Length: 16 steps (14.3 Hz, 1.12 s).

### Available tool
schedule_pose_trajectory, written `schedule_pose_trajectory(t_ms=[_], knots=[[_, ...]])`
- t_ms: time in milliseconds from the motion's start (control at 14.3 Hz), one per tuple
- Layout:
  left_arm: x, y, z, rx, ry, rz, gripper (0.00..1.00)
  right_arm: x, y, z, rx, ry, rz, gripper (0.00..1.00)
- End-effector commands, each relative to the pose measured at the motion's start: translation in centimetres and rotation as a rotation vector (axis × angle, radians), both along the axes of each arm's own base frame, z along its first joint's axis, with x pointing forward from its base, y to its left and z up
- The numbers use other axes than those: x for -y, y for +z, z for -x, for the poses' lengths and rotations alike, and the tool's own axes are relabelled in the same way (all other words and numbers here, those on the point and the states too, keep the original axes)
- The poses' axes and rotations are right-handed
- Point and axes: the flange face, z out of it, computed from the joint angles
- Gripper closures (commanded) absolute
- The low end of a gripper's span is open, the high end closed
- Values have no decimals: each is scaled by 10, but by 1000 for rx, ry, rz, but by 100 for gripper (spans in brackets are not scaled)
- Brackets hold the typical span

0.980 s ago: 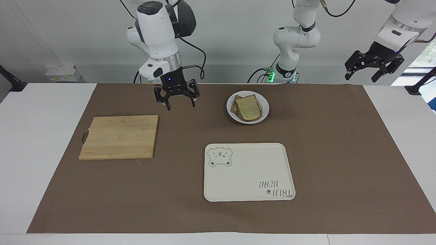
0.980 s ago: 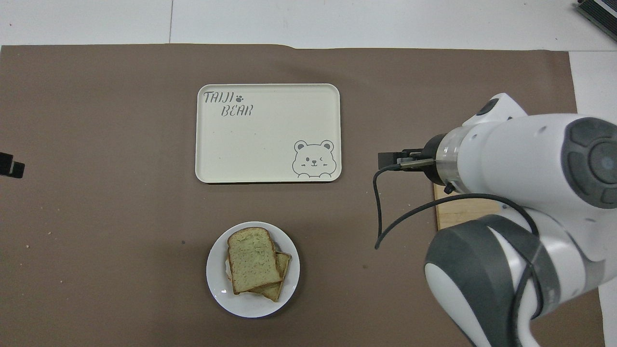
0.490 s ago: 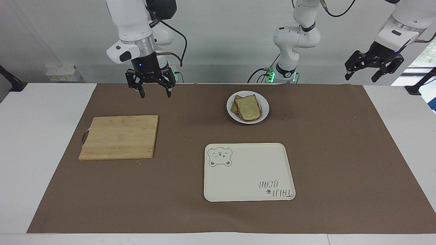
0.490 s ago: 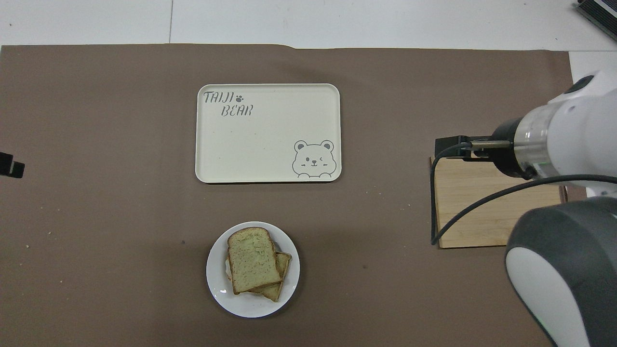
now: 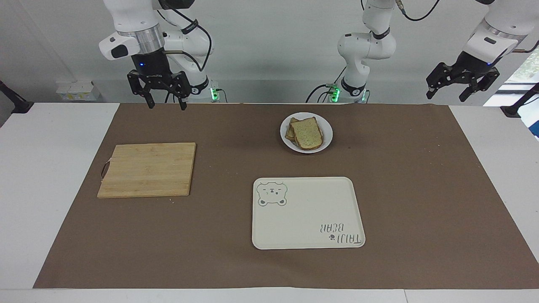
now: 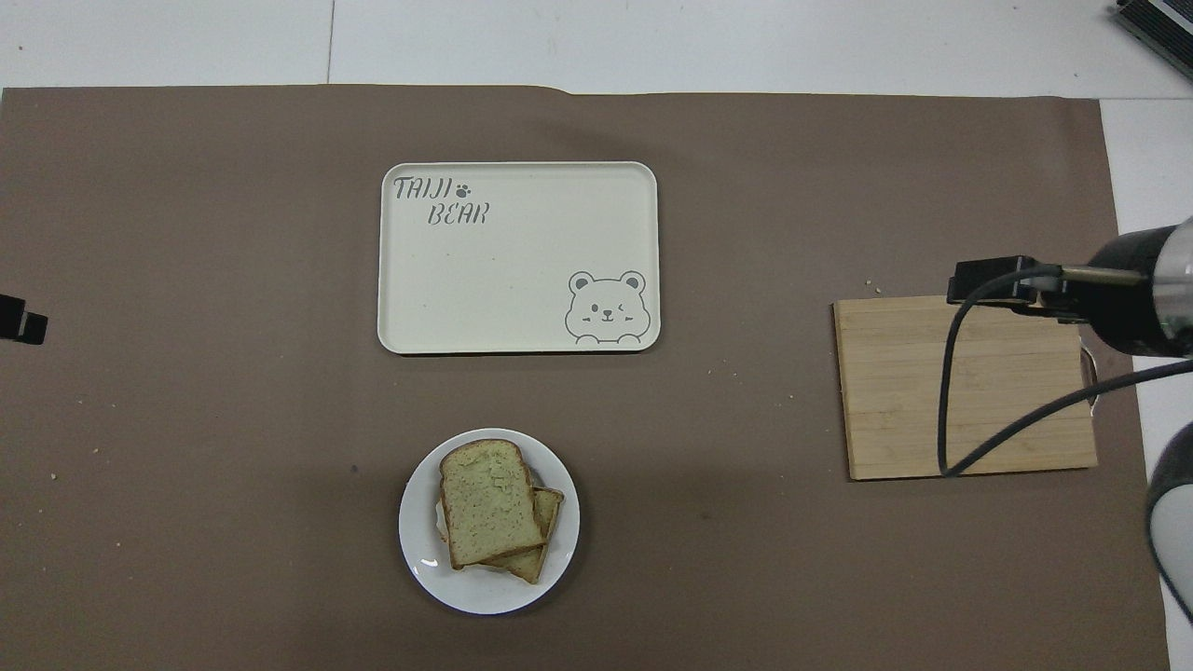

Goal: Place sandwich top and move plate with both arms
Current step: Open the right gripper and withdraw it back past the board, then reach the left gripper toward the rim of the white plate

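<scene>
The sandwich top (image 5: 308,134), a plain speckled bread slice, lies on another slice on the small white plate (image 5: 326,129), slightly askew. It also shows in the overhead view (image 6: 489,503) on the plate (image 6: 421,552). My right gripper (image 5: 166,105) hangs open and empty, raised over the brown mat's edge by the right arm's base, well clear of the plate. My left gripper (image 5: 460,90) waits open and empty, raised over the left arm's end of the table. Only its tip (image 6: 20,321) shows in the overhead view.
A cream tray with a bear drawing (image 5: 307,212) lies farther from the robots than the plate. A wooden cutting board (image 5: 147,168) lies toward the right arm's end. In the overhead view the right arm's wrist (image 6: 1132,303) and cable cover part of the board (image 6: 965,387).
My right gripper has risen and swung toward the right arm's end, open and empty. The bread, the plate and the left arm have not moved.
</scene>
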Motion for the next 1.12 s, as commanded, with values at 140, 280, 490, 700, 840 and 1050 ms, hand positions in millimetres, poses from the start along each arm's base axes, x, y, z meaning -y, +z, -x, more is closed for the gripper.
schedule_pose_trajectory(t_ms=[140, 280, 490, 700, 840, 1050], knots=[[-1, 1, 8, -5, -4, -6, 0, 57, 5, 10, -18, -41, 1, 0], [-1, 1, 8, -5, -4, -6, 0, 61, -2, 10, -50, -40, 18, 0], [0, 1, 8, -7, 2, -6, 0, 65, -15, 4, -70, -5, 35, 0], [10, -8, 18, -47, -28, 2, 0, 67, -21, 0, -78, 10, 45, 0], [13, -34, 37, -64, -37, 113, 0, 67, -22, 2, -91, 9, 44, 0], [23, -94, 67, -72, -39, 170, 0, 73, -23, 3, -104, 13, 43, 0]])
